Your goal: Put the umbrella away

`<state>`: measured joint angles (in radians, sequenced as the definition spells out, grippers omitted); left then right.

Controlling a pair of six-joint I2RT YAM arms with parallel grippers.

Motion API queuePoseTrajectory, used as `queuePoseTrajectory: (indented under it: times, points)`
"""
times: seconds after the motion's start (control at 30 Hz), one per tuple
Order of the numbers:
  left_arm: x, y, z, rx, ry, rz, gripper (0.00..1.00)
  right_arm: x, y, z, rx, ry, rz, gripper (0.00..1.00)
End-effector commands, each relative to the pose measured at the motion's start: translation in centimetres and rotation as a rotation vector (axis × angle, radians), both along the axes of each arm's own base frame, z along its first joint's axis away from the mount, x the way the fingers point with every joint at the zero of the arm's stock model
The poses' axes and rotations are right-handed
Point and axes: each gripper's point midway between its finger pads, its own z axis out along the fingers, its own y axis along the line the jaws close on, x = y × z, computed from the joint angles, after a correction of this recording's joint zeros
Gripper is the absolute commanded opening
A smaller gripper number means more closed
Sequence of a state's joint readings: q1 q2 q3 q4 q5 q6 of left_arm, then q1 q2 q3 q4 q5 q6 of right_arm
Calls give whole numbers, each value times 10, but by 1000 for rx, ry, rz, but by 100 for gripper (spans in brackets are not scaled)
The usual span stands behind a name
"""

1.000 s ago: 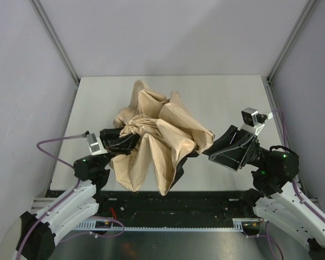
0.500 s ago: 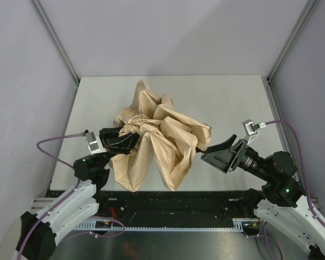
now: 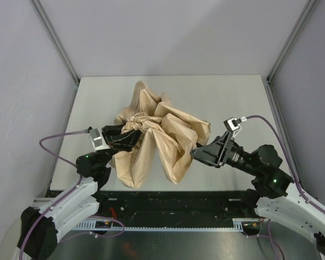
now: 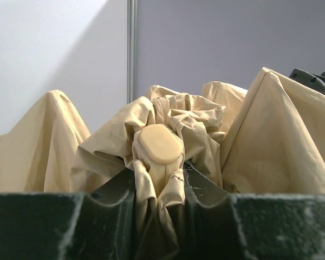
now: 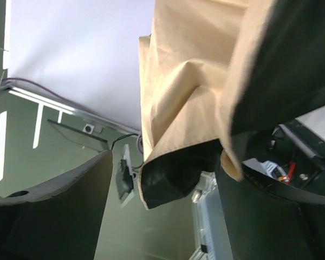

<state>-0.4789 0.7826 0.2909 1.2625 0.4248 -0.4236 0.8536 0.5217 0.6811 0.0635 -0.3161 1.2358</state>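
Note:
The umbrella (image 3: 162, 135) is a crumpled heap of beige fabric held up in the air above the table. My left gripper (image 3: 131, 138) is shut on a bunch of its fabric at the heap's left side. In the left wrist view (image 4: 158, 179) the fabric is pinched between my fingers just below a pale tan oval cap (image 4: 160, 143). My right gripper (image 3: 194, 153) is open at the fabric's right lower edge. In the right wrist view (image 5: 165, 162) a fabric fold with dark lining (image 5: 179, 173) hangs between the spread fingers (image 5: 59, 200). The shaft is hidden.
The white table (image 3: 233, 97) is walled by grey panels at the back and both sides. A dark rail with cables (image 3: 173, 203) runs along the near edge between the arm bases.
My right arm has swung left and down toward the umbrella, its open gripper now at the fabric's edge. The fabric has gathered leftward. My left gripper has shifted slightly right, still holding.

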Motion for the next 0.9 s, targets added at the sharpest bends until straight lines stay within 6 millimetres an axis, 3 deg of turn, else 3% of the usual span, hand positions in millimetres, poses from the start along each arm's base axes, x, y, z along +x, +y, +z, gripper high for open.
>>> queuePoseTrajectory:
  times: [0.0, 0.07, 0.1, 0.17, 0.23, 0.33, 0.4, 0.53, 0.6, 0.63, 0.7, 0.8, 0.87]
  points:
    - [-14, 15, 49, -89, -175, 46, 0, -8, 11, 39, 141, -19, 30, 76]
    - [-11, 18, 46, -111, -144, 52, 0, -14, 20, 48, 179, -35, 60, 69]
    - [-10, 21, 46, -128, -128, 59, 0, -17, 26, 53, 202, -49, 76, 58]
    - [-5, 26, 45, -161, -98, 82, 0, -25, 33, 64, 250, -100, 124, 22]
    - [2, 35, 45, -207, -62, 120, 0, -44, 31, 84, 322, -237, 203, 6]
    - [12, 48, 44, -290, 15, 152, 0, -105, 18, 111, 477, -570, 420, 1]
    - [15, 52, 44, -332, 55, 151, 0, -137, 12, 113, 547, -706, 546, 0]
    - [25, 65, 46, -423, 120, 178, 0, -179, 9, 104, 592, -855, 693, 0]
    - [29, 69, 45, -441, 136, 203, 0, -191, 9, 100, 582, -900, 710, 0]
    - [30, 71, 45, -447, 139, 209, 0, -188, 15, 98, 546, -887, 678, 3]
    - [30, 71, 46, -449, 138, 210, 0, -162, 40, 87, 380, -793, 538, 22]
    - [26, 73, 48, -450, 124, 211, 0, -92, 67, 47, 48, -598, 215, 37]
    - [23, 75, 51, -453, 110, 214, 0, -56, 65, 17, -114, -485, 59, 54]
